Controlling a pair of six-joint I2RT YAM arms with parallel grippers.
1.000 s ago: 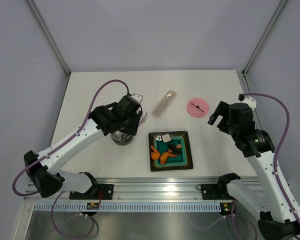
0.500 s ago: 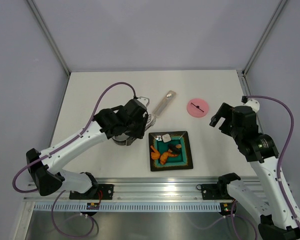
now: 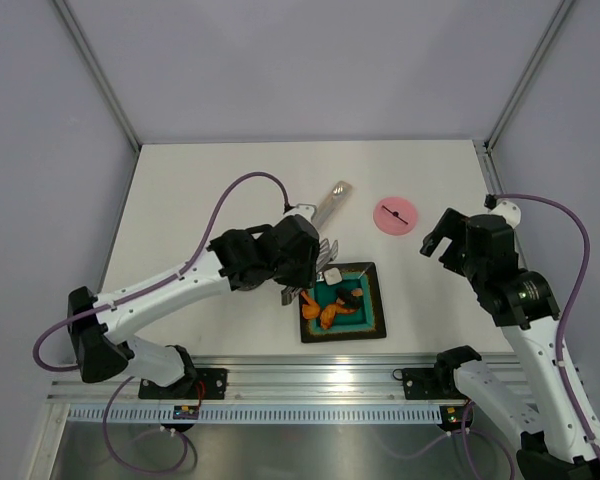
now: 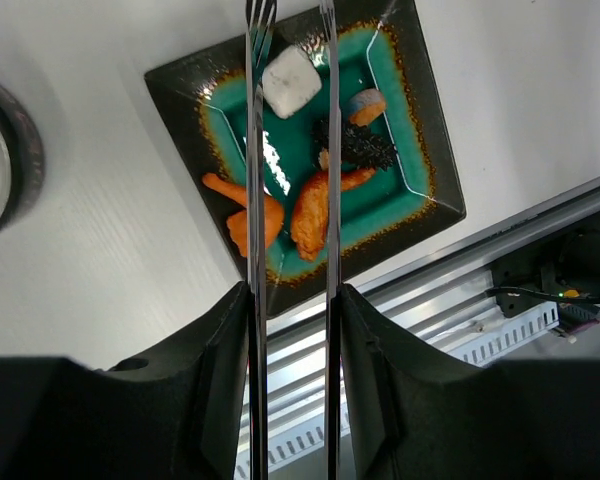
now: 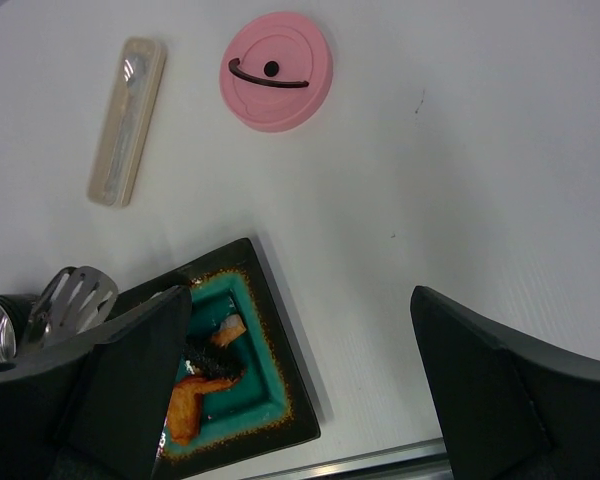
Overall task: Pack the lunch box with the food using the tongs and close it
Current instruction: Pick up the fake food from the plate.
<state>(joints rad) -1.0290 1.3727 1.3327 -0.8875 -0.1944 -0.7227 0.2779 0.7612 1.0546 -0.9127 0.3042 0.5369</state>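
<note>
Left gripper [image 4: 290, 300] is clamped on the tongs [image 4: 255, 200], its fingers [image 4: 225, 370] pressing both thin arms from outside. The arms run parallel with a gap between them, so they are only part squeezed. The tong tips reach over the teal plate [image 4: 428, 130] at its far end, with the white piece [image 4: 290, 80] showing between the arms; their height above it cannot be told. Orange chunks [image 4: 310, 210] and the dark piece [image 4: 355, 145] also lie on the plate, and nothing is gripped yet. The lunch box [image 4: 20, 150] stands on the table just left of the plate and looks empty. Its pink lid [image 5: 277, 70] lies apart at the far right, near a flat utensil [image 5: 127, 120]. Right gripper [image 5: 300, 295] hangs spread wide, holding nothing.

Risks, as I judge them:
- An off-centre squeeze could squirt the white piece across the glazed plate.
- The tips could catch the rim and shove the plate.
- The thin arms might twist or slide in the fingers.
- A weak pinch could drop food on the way to the small tin.
- The forearm passes close to the tin and could knock it.

The table [image 3: 180, 180] is matte white, with plain pale grey walls [image 3: 280, 60], a metal frame and an aluminium rail [image 3: 310, 375] at the near edge.
</note>
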